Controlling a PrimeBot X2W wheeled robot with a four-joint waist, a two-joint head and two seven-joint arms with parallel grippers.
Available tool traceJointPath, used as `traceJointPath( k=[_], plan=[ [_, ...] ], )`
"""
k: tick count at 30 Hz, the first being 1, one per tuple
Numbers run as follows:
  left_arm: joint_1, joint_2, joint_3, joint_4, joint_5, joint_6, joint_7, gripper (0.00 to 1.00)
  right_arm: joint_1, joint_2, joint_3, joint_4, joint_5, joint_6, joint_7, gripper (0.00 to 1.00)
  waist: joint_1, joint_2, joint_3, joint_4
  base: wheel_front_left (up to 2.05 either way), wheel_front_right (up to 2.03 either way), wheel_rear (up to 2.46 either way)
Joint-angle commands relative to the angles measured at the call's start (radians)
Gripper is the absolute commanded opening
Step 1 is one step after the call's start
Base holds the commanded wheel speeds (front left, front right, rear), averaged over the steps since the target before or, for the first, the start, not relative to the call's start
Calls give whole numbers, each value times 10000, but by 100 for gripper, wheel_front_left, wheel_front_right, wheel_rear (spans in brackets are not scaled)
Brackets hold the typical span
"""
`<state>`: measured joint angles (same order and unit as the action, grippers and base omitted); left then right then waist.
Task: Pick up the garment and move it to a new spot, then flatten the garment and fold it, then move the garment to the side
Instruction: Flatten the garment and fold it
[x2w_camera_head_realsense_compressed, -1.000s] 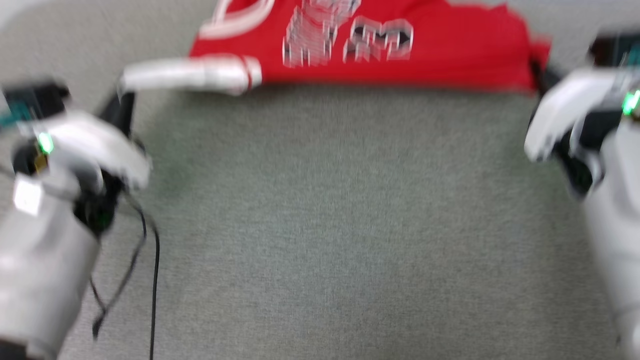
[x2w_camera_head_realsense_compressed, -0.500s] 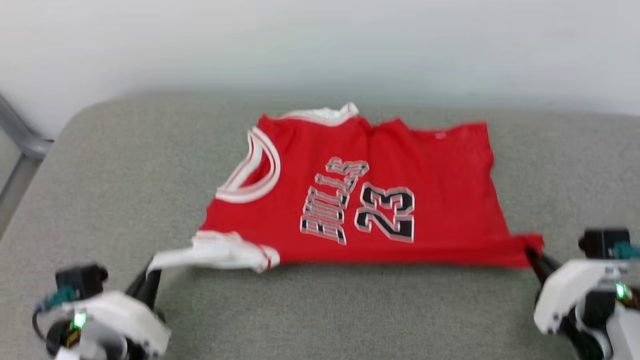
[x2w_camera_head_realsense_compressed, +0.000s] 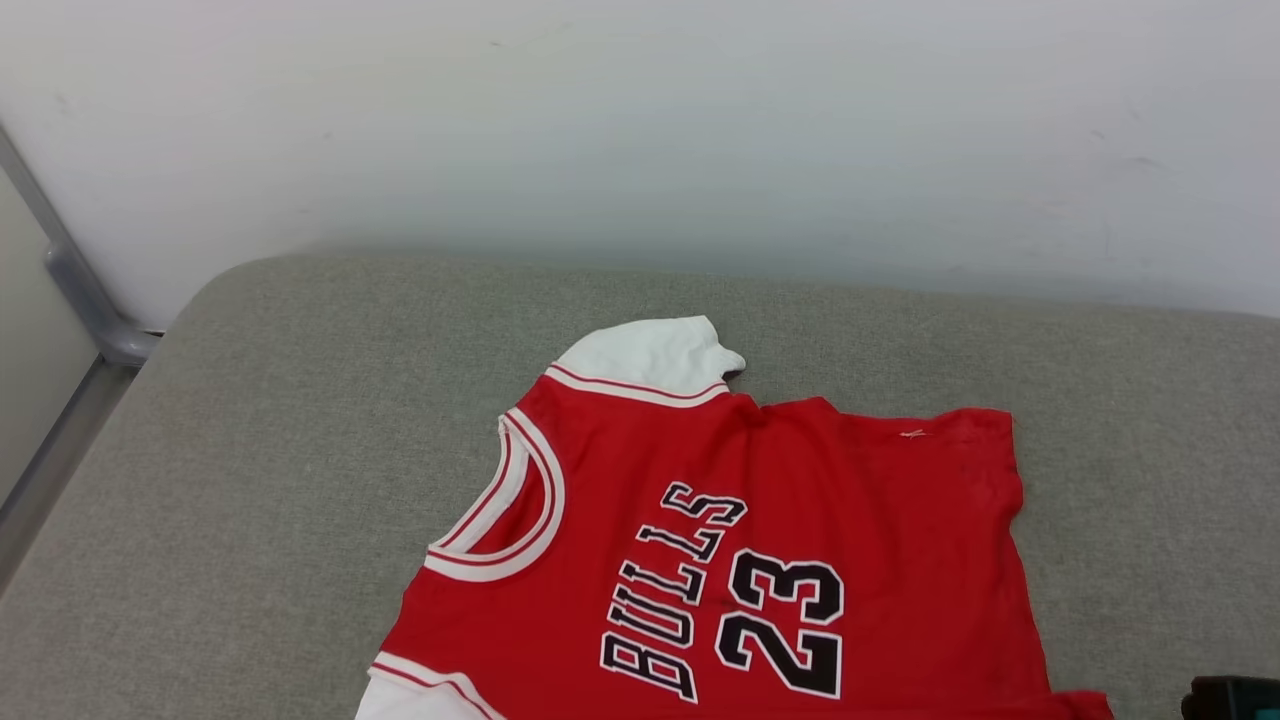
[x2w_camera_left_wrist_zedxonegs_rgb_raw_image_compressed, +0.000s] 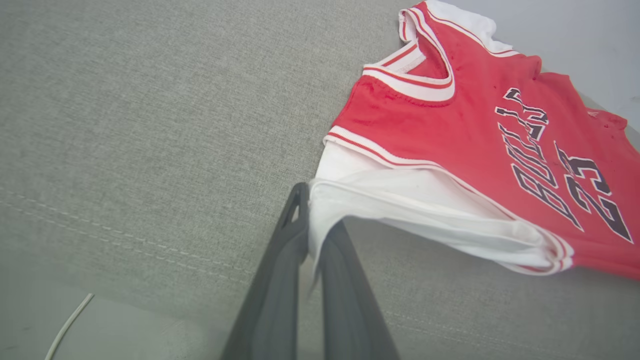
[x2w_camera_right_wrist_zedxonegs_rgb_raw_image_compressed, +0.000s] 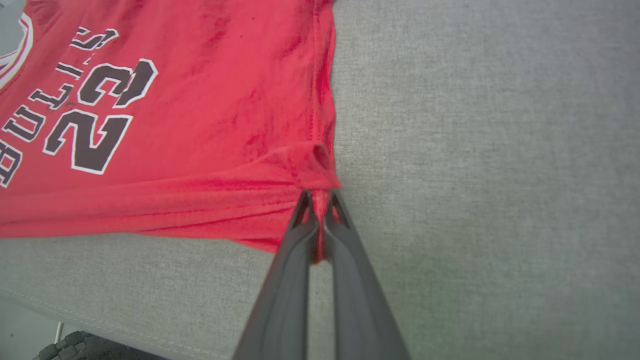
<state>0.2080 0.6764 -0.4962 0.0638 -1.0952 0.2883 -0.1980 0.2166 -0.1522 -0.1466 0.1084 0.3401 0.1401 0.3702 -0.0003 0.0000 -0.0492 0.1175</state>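
Both grippers stay clenched on the near edge of the garment (x2w_camera_head_realsense_compressed: 800, 480); the left gripper (x2w_camera_left_wrist_zedxonegs_rgb_raw_image_compressed: 316, 220) pinches the tip of the near white sleeve (x2w_camera_left_wrist_zedxonegs_rgb_raw_image_compressed: 400, 200), and the right gripper (x2w_camera_right_wrist_zedxonegs_rgb_raw_image_compressed: 318, 202) pinches the near red hem corner (x2w_camera_right_wrist_zedxonegs_rgb_raw_image_compressed: 315, 170), which bunches into small creases at the fingertips. These are the same two holds as a second ago. What has changed is the head view, which has swung up from the near part of the grey cushion (x2w_camera_head_realsense_compressed: 250, 420) to its far edge and the wall (x2w_camera_head_realsense_compressed: 640, 130); this is the camera moving, I think, but the garment has also slid toward the near side. My judgement is that the garment is already put down at its new spot and the flattening is in progress, with the near edge pulled tight between the two arms; the fold is not yet begun.

The garment lies on the cushion with the print up, neck opening (x2w_camera_head_realsense_compressed: 505, 515) to the left and hem to the right. The near sleeve hangs a little above the cushion; the red body with the black lettering (x2w_camera_head_realsense_compressed: 730, 610) is mostly smooth. Farther away, the far white sleeve (x2w_camera_head_realsense_compressed: 650, 360) lies flat, and the far edge has a small notch beside it.
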Motion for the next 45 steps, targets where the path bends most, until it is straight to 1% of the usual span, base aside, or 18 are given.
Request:
traceJointPath(
  k=[1, 4, 6, 9, 13, 17, 24, 26, 32, 33, 34, 35, 36, 37, 38, 39, 40, 45],
  plan=[
    [194, 277, 292, -41, -72, 315, -71, 0, 194, -136, -305, -173, -103, -170, 69, 0, 3, 0, -19, 0, 0, 0, 0],
    [666, 427, 399, -651, -153, 670, -79, 0, 630, 93, -459, -677, -160, -167, 390, 0, 3, 0, -54, 32, 0, 0, 0],
    [697, 500, 429, -1051, -42, 781, -116, 0, 771, 240, -527, -927, -180, -166, 538, 0, 3, 0, -36, 53, 0, 0, 0],
    [229, 545, 401, -1463, 194, 740, -112, 0, 696, 410, -517, -1265, -306, -147, 697, 0, 3, 0, 9, 84, 0, 0, 0],
    [-670, 228, 192, -1431, 463, 565, -11, 0, 382, 589, -409, -1507, -522, -114, 892, 0, 3, 0, 204, 104, 0, 0, 0],
    [-1771, -215, -85, -809, 584, 93, 167, 0, -3, 693, -302, -1420, -713, -105, 1026, 0, 3, 0, 402, 88, 0, 0, 0],
    [-3530, -1153, -334, 1073, 419, -961, 309, 0, -977, 596, 74, -990, -1034, -103, 1069, 0, 3, 0, 1173, -46, 0, 0, 0],
    [-3940, -1348, -438, 1640, 415, -1250, 393, 0, -1268, 489, 288, -768, -1136, -103, 1081, 0, 3, 0, 1418, -97, 0, 0, 0],
    [-5013, -1877, -762, 3269, 378, -2097, 686, 0, -2155, 334, 667, 170, -1257, -102, 647, 0, 3, 0, 1968, -184, 0, 0, 0],
    [-5153, -1949, -837, 3512, 369, -2226, 779, 0, -2270, 334, 711, 327, -1266, -102, 568, 6, 3, 0, 2017, -195, 0, 0, 0],
    [-5263, -2006, -922, 3745, 380, -2363, 864, 0, -2379, 333, 763, 501, -1282, -102, 474, 20, 3, 0, 2037, -200, 0, 0, 0],
    [-5367, -2073, -982, 3944, 353, -2499, 963, 0, -2449, 328, 795, 664, -1309, -102, 363, 38, 3, 0, 2058, -208, 0, 0, 0],
    [-5457, -2134, -1047, 4160, 321, -2620, 1070, 5, -2499, 306, 896, 843, -1320, -102, 270, 65, 3, 0, 2066, -212, 0, 0, 0],
    [-5546, -2177, -1093, 4337, 320, -2721, 1132, 22, -2548, 323, 967, 974, -1234, -102, 156, 99, 3, 0, 2057, -213, 0, 0, 0],
    [-5617, -2224, -1129, 4516, 280, -2799, 1198, 44, -2586, 344, 1014, 1086, -1147, -102, 32, 100, 3, 0, 2044, -218, 0, 0, 0],
    [-5666, -2272, -1151, 4671, 281, -2879, 1208, 86, -2629, 330, 1069, 1131, -1117, -102, -177, 100, 3, 0, 1998, -230, 0, 0, 0],
    [-5692, -2319, -1161, 4819, 273, -2924, 1186, 100, -2682, 344, 1096, 1118, -1023, -102, -462, 100, 3, 0, 1958, -243, 0, 0, 0],
    [-5799, -2256, -1082, 5289, 350, -3003, 899, 100, -2593, 526, 879, 863, -1020, -98, -2437, 100, 3, 0, 1548, -308, 0, 0, 0]
  ],
)
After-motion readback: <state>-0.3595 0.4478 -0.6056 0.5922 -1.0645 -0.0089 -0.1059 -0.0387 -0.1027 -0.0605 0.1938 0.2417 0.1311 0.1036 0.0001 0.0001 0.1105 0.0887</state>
